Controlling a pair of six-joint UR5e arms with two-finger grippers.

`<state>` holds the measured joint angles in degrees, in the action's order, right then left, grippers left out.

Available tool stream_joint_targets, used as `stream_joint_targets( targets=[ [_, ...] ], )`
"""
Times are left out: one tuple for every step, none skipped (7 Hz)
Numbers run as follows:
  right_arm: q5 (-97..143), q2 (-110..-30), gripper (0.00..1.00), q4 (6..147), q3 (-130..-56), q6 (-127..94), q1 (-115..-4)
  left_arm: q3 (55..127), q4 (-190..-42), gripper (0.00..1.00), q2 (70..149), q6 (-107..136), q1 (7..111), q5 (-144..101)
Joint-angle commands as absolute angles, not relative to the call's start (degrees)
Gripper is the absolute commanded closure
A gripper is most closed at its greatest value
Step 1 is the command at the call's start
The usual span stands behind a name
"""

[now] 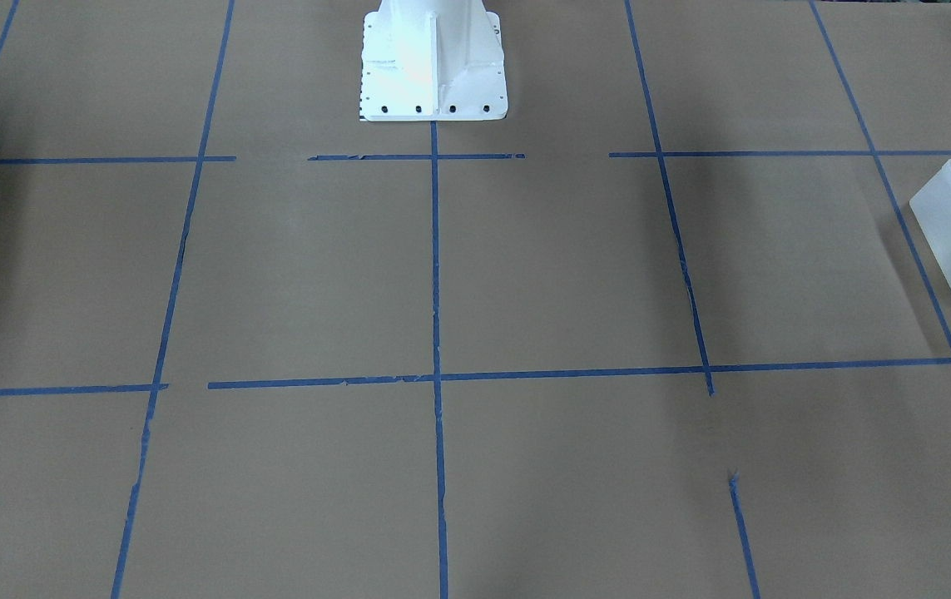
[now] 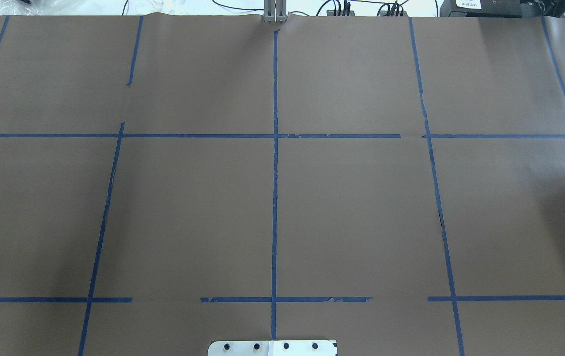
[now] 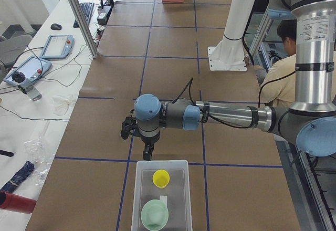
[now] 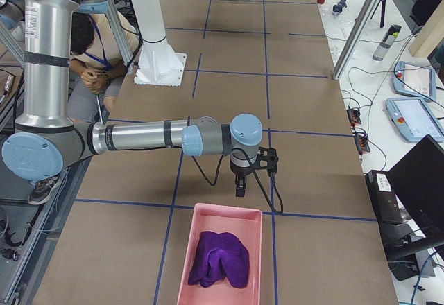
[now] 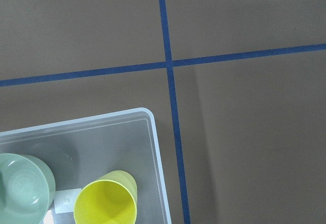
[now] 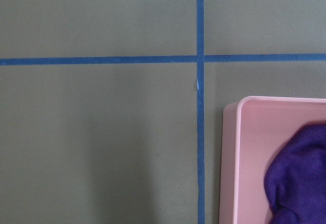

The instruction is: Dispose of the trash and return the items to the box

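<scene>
Left gripper (image 3: 148,155) hangs just beyond the end of the box (image 3: 177,197), and right gripper (image 4: 240,190) hangs just beyond the pink tray (image 4: 222,218). Whether either is open or closed cannot be told. On the table (image 3: 168,47), the box holds the bowl (image 3: 155,215) and, beside it, the upright cup (image 3: 160,178). A purple cloth (image 4: 218,258) lies in the tray.

Brown-papered table (image 2: 188,207), blue tape grid (image 2: 275,198), cluttered white desk (image 3: 31,121) alongside
</scene>
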<state>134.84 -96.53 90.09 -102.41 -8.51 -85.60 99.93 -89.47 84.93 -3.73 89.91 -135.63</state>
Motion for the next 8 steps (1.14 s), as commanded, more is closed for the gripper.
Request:
stream_joint_targets(
  targets=[
    [134.9,-96.6,0.0,90.1,-102.4,-8.6,-85.6,99.6,-89.5,0.0,84.5,-3.6,89.9,-135.6],
    [134.9,-96.6,0.0,90.1,-102.2,-8.6,-85.6,99.0,-89.5,0.0,84.5,-3.8,89.9,-135.6],
    [135.1,-96.3,0.0,90.1,-101.4,-8.6,-85.5,99.0,-89.5,0.0,84.8,-3.6,89.9,-135.6],
    [135.1,-96.2,0.0,90.1,-101.4,-8.6,-85.6,98.9,-89.5,0.0,84.8,-3.8,89.9,-135.6],
    [135.2,-96.2,0.0,90.1,-101.4,-8.6,-85.5,98.8,-89.6,0.0,84.8,-3.8,89.9,-135.6],
    [135.3,-96.2,0.0,90.1,-101.4,-8.6,-85.5,98.8,-89.6,0.0,84.8,-3.9,89.9,-135.7],
    [135.3,-96.2,0.0,90.1,-101.4,-8.6,-85.5,98.5,-89.6,0.0,84.8,-3.9,89.9,-135.7],
    [135.3,-96.2,0.0,90.1,-101.4,-8.6,-85.6,98.4,-89.6,0.0,84.8,-3.9,89.9,-135.7]
  ],
)
